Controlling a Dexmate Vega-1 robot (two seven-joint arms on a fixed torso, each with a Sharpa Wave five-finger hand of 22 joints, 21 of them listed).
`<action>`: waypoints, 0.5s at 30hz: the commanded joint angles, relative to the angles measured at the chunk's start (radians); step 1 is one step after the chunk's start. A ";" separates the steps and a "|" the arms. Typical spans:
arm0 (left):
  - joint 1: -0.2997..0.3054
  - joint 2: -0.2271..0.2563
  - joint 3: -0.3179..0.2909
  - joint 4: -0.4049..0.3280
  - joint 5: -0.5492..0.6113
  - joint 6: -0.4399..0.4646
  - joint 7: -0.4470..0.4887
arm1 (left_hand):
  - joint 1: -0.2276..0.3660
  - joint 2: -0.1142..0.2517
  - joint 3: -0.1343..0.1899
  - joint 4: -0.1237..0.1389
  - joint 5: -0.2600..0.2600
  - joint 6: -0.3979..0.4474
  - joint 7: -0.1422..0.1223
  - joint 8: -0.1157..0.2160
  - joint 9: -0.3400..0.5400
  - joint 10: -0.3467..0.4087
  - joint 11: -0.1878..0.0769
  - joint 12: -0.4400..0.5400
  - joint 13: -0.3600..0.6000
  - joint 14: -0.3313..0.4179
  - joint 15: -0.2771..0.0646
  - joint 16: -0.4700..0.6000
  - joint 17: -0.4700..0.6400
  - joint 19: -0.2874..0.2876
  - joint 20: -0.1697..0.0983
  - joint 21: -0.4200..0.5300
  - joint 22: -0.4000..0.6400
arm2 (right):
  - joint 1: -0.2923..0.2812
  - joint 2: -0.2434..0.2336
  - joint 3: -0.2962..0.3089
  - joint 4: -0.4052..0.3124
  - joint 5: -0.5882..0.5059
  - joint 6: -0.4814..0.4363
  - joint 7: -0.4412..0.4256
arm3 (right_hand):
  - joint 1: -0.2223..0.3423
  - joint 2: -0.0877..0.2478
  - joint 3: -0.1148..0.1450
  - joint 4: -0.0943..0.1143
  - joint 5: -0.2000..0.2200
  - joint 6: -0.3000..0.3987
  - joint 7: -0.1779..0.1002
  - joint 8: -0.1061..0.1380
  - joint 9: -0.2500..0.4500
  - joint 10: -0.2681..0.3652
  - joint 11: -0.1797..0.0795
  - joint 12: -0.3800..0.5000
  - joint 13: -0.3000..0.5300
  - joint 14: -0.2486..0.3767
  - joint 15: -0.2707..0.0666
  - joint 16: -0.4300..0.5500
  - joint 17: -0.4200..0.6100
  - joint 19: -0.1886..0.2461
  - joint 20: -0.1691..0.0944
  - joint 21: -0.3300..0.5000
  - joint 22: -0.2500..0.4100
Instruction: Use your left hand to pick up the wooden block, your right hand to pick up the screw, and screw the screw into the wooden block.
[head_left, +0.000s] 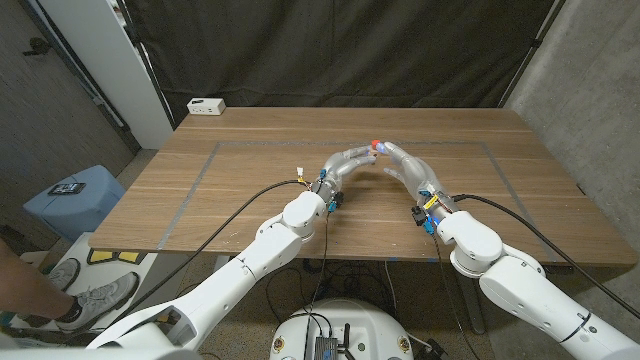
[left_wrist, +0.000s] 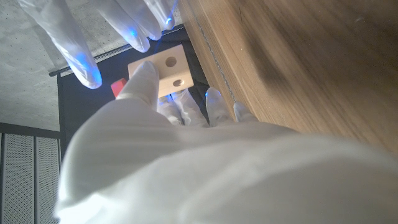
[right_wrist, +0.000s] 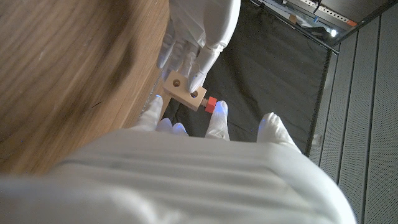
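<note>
Hands meet above the middle of the desk (head_left: 250, 190), lifted off its surface, and the coming move turns on how the screw lines up with the block between them. The left hand (head_left: 352, 162) holds the wooden block (left_wrist: 166, 70) with its thumb across one face and fingers behind it; two round holes show on the face turned to the left wrist camera. The right hand (head_left: 408, 165) is open, with the red-headed screw (right_wrist: 211, 102) at its fingertips, right against one end of the block, its shaft seemingly pointing into that end, though how far it has entered is hidden. In the head view the red head shows just where the two hands touch. I judge the screw's long axis to run roughly upright, so turning it calls for the right fingers to twist while the left keeps the block steady. Nothing stands in the way: a white box (head_left: 206, 105) sits well apart near the far left corner of the desk.
</note>
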 joint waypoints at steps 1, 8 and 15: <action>0.006 0.010 -0.001 -0.018 0.002 0.000 0.000 | 0.003 0.009 0.002 0.006 0.004 0.018 0.007 0.006 0.003 0.009 0.001 0.008 0.002 0.007 -0.062 0.006 0.002 0.008 0.002 0.005 0.004 | -0.009 0.011 0.008 0.003 -0.012 0.018 -0.017 | 0.002 0.009 0.005 -0.002 0.002 -0.014 -0.011 -0.009 0.003 0.005 0.001 0.010 0.002 0.003 -0.004 0.003 0.004 0.007 0.001 0.004 0.002; 0.016 0.015 -0.002 -0.033 0.003 -0.001 0.004 | 0.003 0.008 0.002 0.006 0.004 0.017 0.008 0.006 0.003 0.010 0.001 0.008 0.002 0.007 -0.062 0.006 0.002 0.007 0.003 0.005 0.004 | -0.012 0.017 0.013 0.002 -0.012 0.016 -0.027 | 0.003 0.009 0.005 -0.002 0.002 -0.024 -0.012 -0.013 0.003 0.004 -0.001 0.009 0.002 0.003 -0.004 0.003 0.004 0.009 0.002 0.004 0.002; 0.026 0.019 -0.003 -0.045 0.004 -0.004 0.006 | 0.002 0.008 0.002 0.006 0.003 0.019 0.008 0.007 0.003 0.012 0.000 0.009 0.002 0.008 -0.061 0.006 0.002 0.007 0.001 0.005 0.004 | -0.019 0.013 0.021 0.003 -0.014 0.017 -0.028 | 0.003 0.008 0.005 -0.002 0.002 -0.034 -0.017 -0.017 0.003 0.002 -0.001 0.008 0.002 0.001 -0.003 0.002 0.004 0.010 0.002 0.004 0.002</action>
